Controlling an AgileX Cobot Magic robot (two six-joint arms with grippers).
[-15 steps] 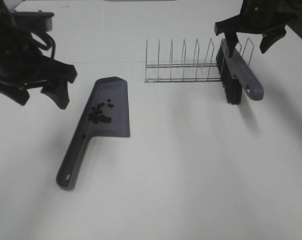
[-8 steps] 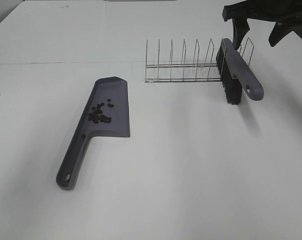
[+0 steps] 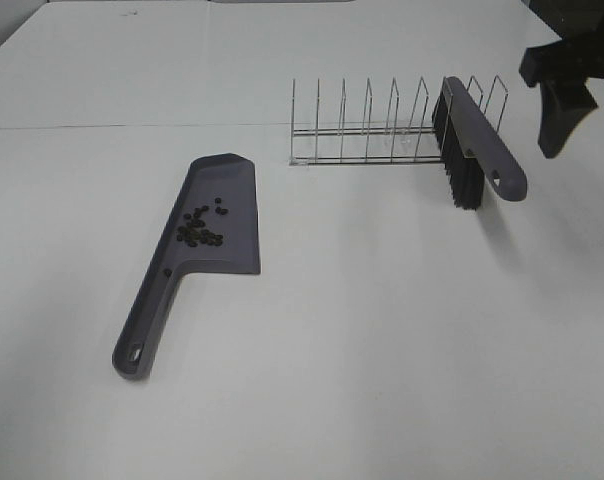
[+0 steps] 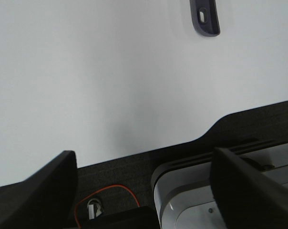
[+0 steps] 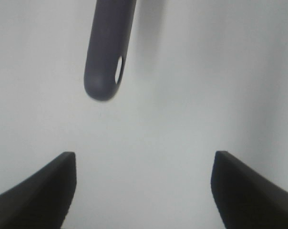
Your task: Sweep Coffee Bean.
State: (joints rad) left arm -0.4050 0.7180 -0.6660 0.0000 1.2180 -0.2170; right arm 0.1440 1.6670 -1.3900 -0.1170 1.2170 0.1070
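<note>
A flat grey plastic dustpan point(image 3: 214, 222) with a long handle lies on the white tabletop point(image 3: 382, 330) and serves as the landmark. The coffee bean point(image 3: 201, 228) cluster, small dark oval beans, sits inside the dustpan's pan, near where the pan narrows into the handle, with a few beans slightly apart toward the pan's open lip. Beyond the dustpan's lip and well off to the right stands a thin silver wire rack point(image 3: 382, 125) with upright dividers. At the end of the rack farthest from the dustpan, a grey-handled brush with black bristles point(image 3: 470, 145) leans in a slot, its handle end with a hanging hole pointing away from the rack. The right hand point(image 5: 143, 191) hangs above the tabletop near the brush's handle tip, fingers spread wide and holding nothing. The left hand point(image 4: 144, 191) is out of the high view; its wrist camera shows its fingers spread apart and empty, with the dustpan's handle end far ahead of it.
</note>
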